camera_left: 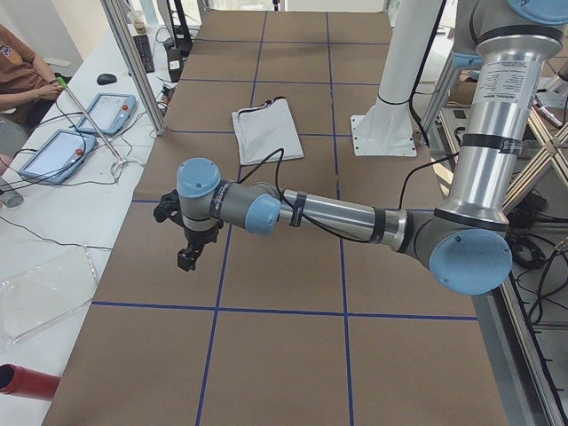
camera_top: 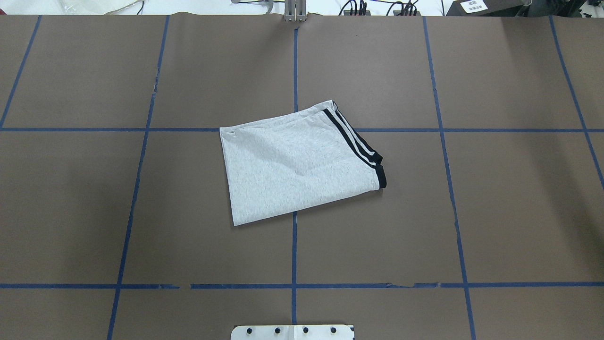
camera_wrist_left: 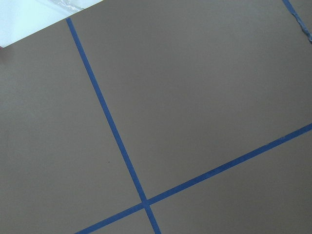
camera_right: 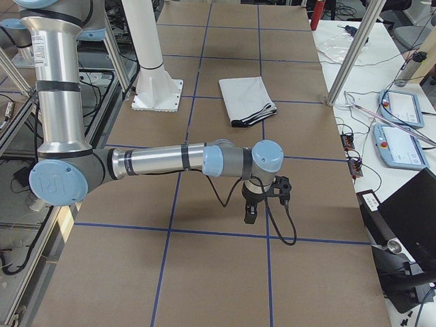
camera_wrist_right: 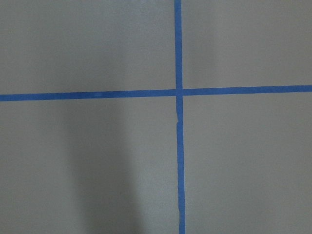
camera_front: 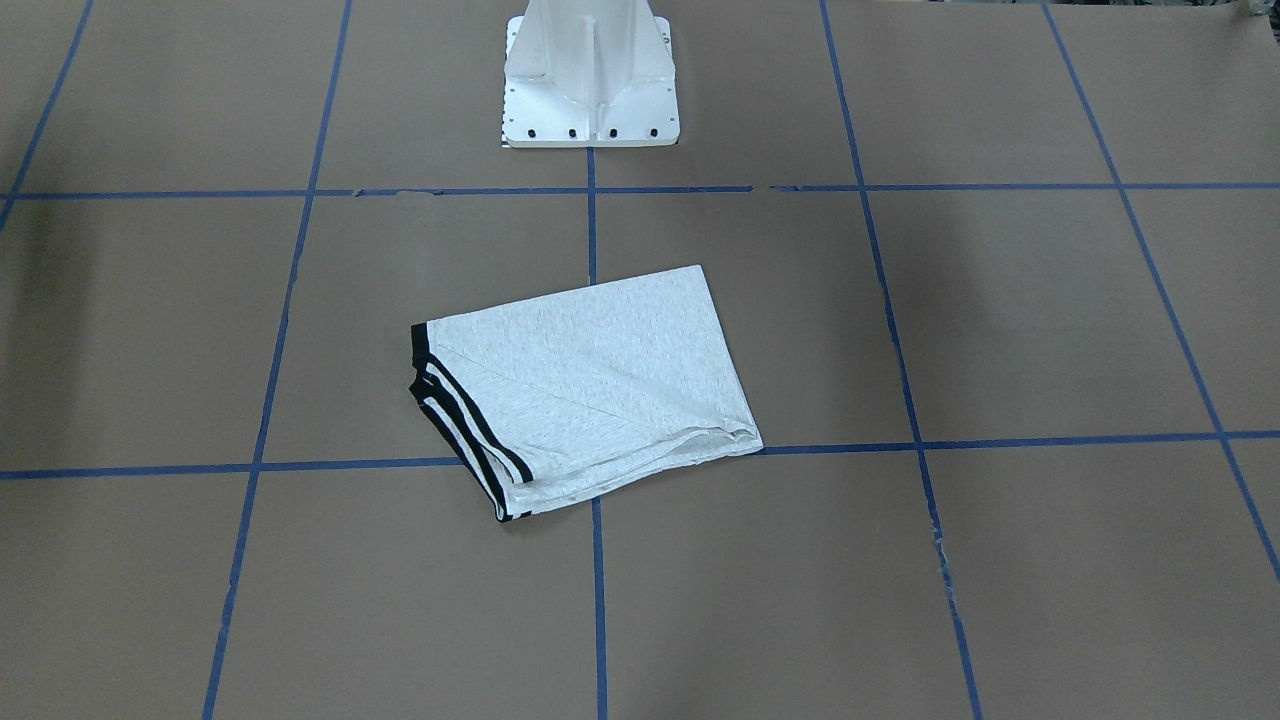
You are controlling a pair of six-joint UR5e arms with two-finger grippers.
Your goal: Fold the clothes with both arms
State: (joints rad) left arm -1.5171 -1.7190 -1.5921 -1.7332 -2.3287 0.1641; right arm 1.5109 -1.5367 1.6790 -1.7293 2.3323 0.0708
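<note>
Exterior front-facing: T-shirt (camera_front: pixel 590 385) lies flat mid-table (camera_front: pixel 1040 320), out in front of the white pedestal (camera_front: pixel 590 80). It's folded to a compact rectangle, print not showing, black-and-white striped end on the robot's right. No arm in this view. Overhead exterior: same picture, shirt straddles the centre blue tape line (camera_top: pixel 294 71). Its long axis runs left-right across the robot, slightly skewed, with the plain grey end on the robot's left. No gripper here either. Exterior left: left arm (camera_left: pixel 337 217) is stretched out low and the left gripper (camera_left: pixel 188 257) hangs over bare table, well apart from the shirt. Nothing visibly in it, but I can't tell from this view how far the jaws are open. Exterior right: right arm (camera_right: pixel 163 161) mirrors that, with the right gripper (camera_right: pixel 251 212) pointing down over bare table, shirt well apart toward centre. Jaw state again can't be told. Left wrist: brown table, a tape crossing and a white surface at the top left, no shirt, no fingers. Right wrist: same, but no white surface. Judgement: the fold looks essentially done. Any further fold means each arm travelling inward along the shirt's long axis, left to the plain end and right to the striped end. Neither is clearly nearer.
</note>
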